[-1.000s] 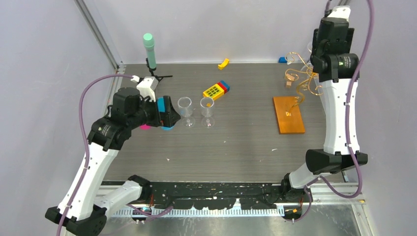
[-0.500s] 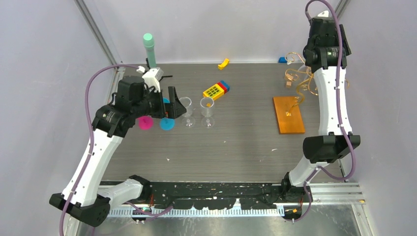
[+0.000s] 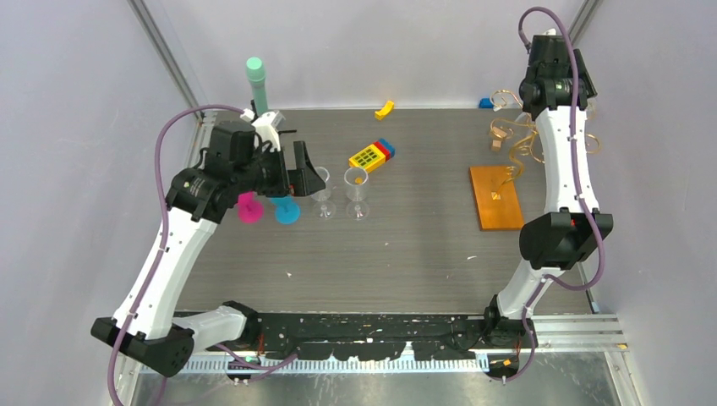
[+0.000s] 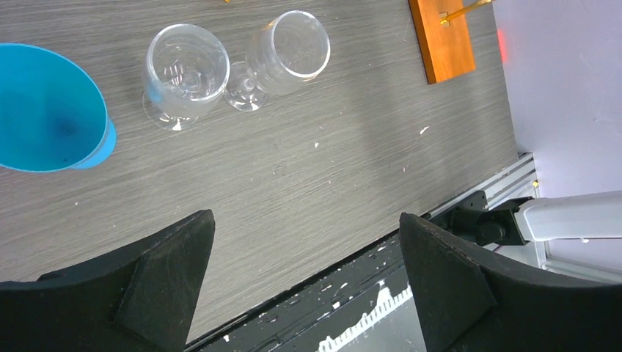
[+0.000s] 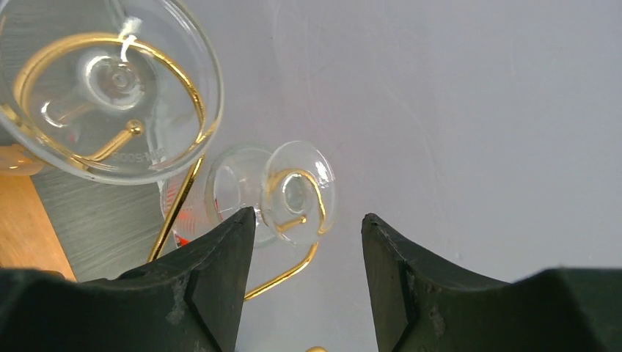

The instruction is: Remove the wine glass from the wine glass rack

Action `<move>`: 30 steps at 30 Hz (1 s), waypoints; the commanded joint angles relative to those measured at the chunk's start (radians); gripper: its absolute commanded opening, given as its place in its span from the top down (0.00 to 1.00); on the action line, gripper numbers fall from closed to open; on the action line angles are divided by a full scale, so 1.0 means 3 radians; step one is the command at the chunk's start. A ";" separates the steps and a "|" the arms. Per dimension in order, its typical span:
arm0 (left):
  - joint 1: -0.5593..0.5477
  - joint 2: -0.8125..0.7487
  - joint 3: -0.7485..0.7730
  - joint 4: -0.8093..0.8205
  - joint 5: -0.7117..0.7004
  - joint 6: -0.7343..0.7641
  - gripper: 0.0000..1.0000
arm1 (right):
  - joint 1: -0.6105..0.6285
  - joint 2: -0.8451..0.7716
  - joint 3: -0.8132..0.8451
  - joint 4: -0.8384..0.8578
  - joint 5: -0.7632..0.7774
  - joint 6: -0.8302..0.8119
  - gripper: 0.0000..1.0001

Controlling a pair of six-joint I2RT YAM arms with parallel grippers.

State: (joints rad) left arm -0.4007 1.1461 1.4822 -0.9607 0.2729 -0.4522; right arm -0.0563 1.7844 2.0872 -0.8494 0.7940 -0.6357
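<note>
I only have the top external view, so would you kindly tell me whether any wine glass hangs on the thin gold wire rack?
Observer: Yes, a nearer clear wine glass and a farther clear wine glass hang by their feet on spirals of the thin gold wire rack.
Operator: Is the right end effector gripping one?
Observer: No, the right end effector is open, with that farther glass in line beyond its fingertips.
Operator: And the left?
Observer: The left end effector is open and empty.
</note>
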 commanded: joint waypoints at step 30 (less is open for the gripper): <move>0.0006 -0.0053 0.0010 0.0050 0.0011 -0.0065 0.00 | -0.0007 -0.0049 -0.0312 0.0210 0.0015 -0.0231 0.99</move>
State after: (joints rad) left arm -0.4007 1.1484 1.4845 -0.9619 0.2726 -0.4683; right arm -0.0563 1.7851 2.0079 -0.8001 0.7719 -0.7086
